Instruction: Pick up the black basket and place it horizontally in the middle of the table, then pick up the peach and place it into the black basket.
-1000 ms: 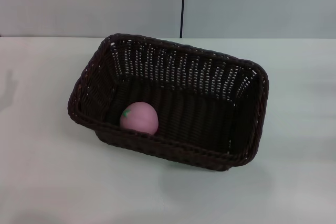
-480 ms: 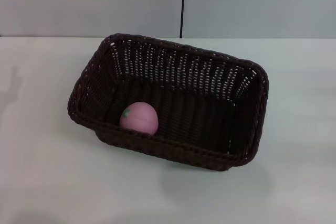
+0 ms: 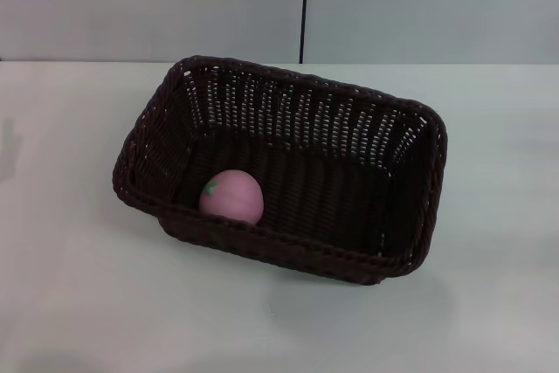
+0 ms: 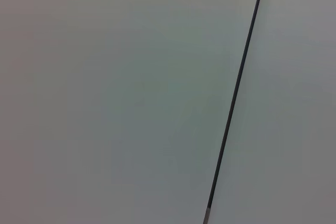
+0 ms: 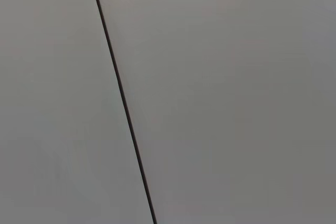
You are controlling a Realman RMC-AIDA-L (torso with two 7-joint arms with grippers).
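The black basket stands upright on the table, roughly at its middle, long axis running across but skewed somewhat. The peach lies inside the basket, on its floor, touching or just short of the near wall at the robot's left end.

Neither pincer appears in any view. The left wrist view and the right wrist view each show only a pale wall panel crossed by 1 dark seam – no fingers, no table. Whether either pincer is apart or together cannot be told, and the places of basket and peach relative to either pincer cannot be given; both things are simply free of any grip.

Judgement on the step in hand: both of the 2 placements read as done – basket set down, peach within it. The task appears to be at its close, with both arms drawn clear of the work.

Next move, in my judgement: none on the peach. If a squarer lie is required, the basket would need a small turn by its rim, done gently so the peach does not roll.
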